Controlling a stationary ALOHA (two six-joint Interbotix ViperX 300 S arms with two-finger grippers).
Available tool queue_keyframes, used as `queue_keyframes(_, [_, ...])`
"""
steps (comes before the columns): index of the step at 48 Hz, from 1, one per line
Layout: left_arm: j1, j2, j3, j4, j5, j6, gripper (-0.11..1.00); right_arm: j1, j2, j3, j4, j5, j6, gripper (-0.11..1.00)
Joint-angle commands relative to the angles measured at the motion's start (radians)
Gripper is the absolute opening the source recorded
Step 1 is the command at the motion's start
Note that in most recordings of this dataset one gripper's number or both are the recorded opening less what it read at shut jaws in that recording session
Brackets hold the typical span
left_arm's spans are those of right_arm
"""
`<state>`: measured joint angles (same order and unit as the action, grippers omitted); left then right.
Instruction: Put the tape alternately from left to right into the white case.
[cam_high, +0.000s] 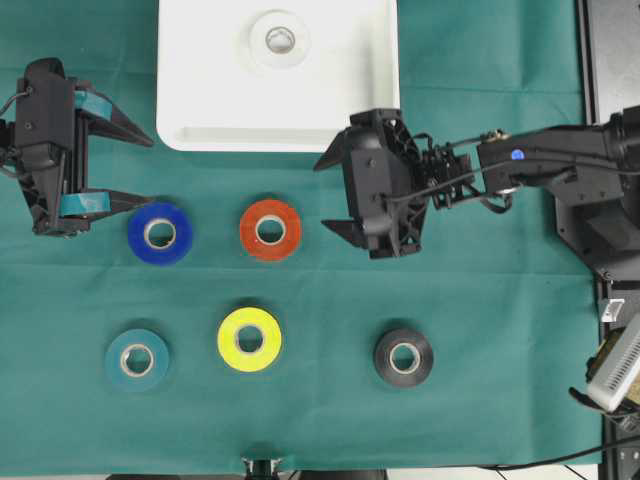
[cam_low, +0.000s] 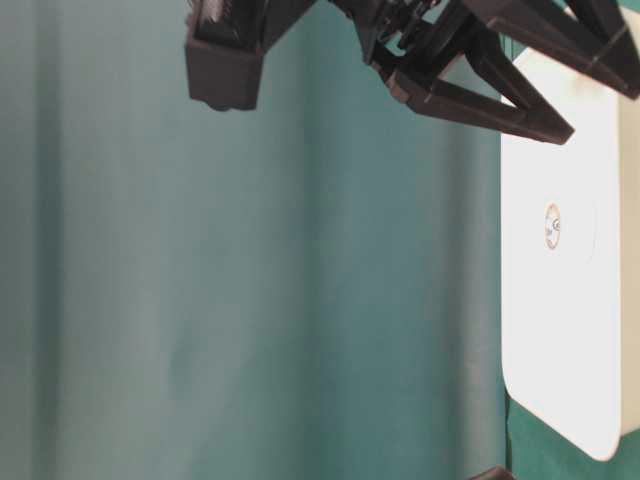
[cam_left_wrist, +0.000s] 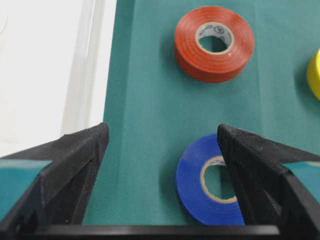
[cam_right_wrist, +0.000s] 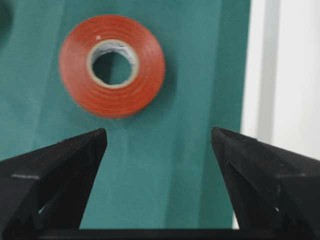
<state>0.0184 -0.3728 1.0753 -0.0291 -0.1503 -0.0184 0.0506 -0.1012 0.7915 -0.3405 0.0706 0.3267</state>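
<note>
While one white ring-shaped tape roll (cam_high: 279, 39) apparently lies in the shallow white plastic case (cam_high: 200, 110), five rolls wait.
Both the left gripper (cam_high: 128, 170) and right gripper (cam_high: 335, 193) gape empty.

One roll (cam_high: 279, 40) lying in my case (cam_high: 200, 100) up top, two rolls (cam_high: 160, 233) (cam_high: 270, 229) side by side below it, three more rolls (cam_high: 137, 359) (cam_high: 249, 339) (cam_high: 403, 357) in a row nearer the bottom, my left gripper (cam_high: 130, 168) just left of the first pair, my right gripper (cam_high: 332, 194) just right of it.
</note>
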Motion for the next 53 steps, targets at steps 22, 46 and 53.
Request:
queue_keyframes(22, [0.002, -0.011, -0.011, -0.002, -0.002, 0.000, 0.94, 0.060, -0.057, 0.037, -0.002, -0.009, 0.003, 0.83])
queue_keyframes(46, [-0.055, -0.005, -0.015, -0.002, -0.002, 0.000, 0.94, 0.060, -0.057, 0.038, -0.002, -0.011, 0.003, 0.83])
queue_keyframes(53, [-0.106, -0.005, -0.008, -0.002, -0.002, 0.000, 0.94, 0.060, -0.057, 0.037, -0.002, -0.011, 0.003, 0.83])
